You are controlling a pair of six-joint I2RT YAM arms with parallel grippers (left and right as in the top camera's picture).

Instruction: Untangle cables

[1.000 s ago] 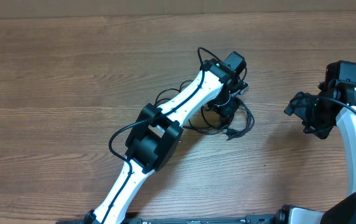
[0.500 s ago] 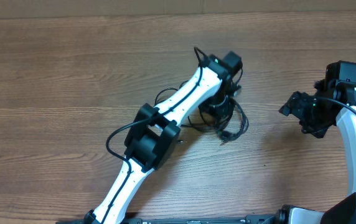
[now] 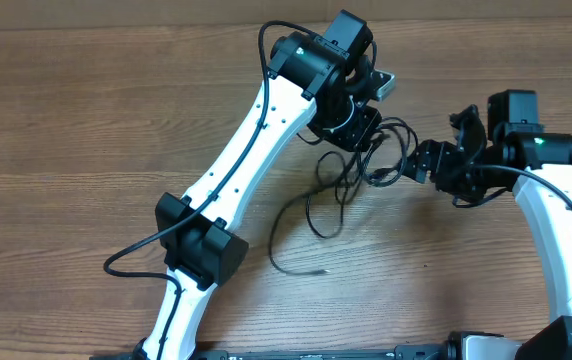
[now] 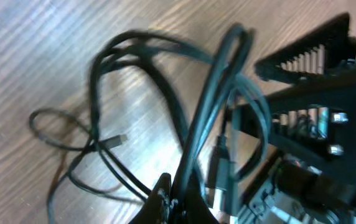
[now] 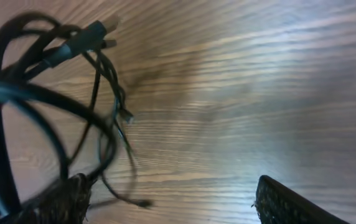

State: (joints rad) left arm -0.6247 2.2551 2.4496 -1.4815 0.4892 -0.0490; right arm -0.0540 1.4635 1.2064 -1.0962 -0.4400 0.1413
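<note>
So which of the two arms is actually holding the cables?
The left gripper: it is shut on the cables, while the right gripper beside them stands open, fingers wide apart.

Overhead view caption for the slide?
Left pincer grips tangled black cables over the wooden table; right pincer open alongside.

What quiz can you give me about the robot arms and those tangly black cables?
1. True or false: the right gripper is wide open.
2. Which one grips the cables above the table? A) the left gripper B) the right gripper C) neither
3. Fill in: the table is made of ____.
Key: 1 true; 2 A; 3 wood.
</note>
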